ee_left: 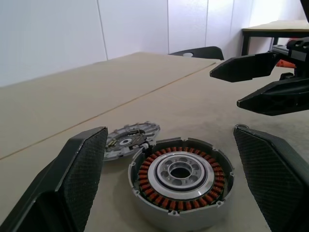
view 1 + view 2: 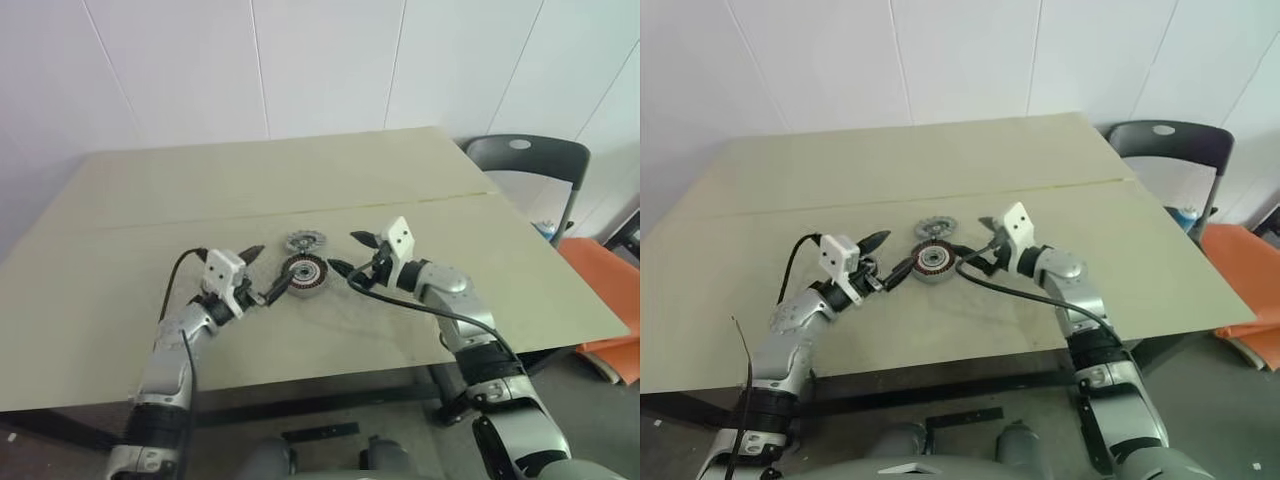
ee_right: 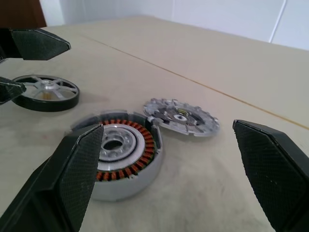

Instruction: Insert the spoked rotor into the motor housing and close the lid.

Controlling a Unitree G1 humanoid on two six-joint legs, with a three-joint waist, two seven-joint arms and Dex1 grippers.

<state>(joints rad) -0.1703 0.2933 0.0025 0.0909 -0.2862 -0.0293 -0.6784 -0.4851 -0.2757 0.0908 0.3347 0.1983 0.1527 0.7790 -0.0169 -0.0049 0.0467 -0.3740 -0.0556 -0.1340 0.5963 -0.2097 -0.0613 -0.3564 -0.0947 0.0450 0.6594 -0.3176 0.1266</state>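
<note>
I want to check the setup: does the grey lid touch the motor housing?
Cannot tell. In the right wrist view the lid edge meets the motor housing rim with no visible gap, but overlap could hide one.

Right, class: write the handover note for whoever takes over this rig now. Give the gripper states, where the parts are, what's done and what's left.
Left gripper: jaws open, empty, level beside the motor housing.
Right gripper: jaws open, empty, on the housing's other side.
Housing: flat on the table, open, windings showing, centre empty.
Spoked rotor: flat on the table on the left gripper's side, apart from the housing.
Lid: just behind the housing, close against its rim.
Done: nothing assembled.
Left: pick up the rotor, seat it in the housing, then close the lid.
</note>
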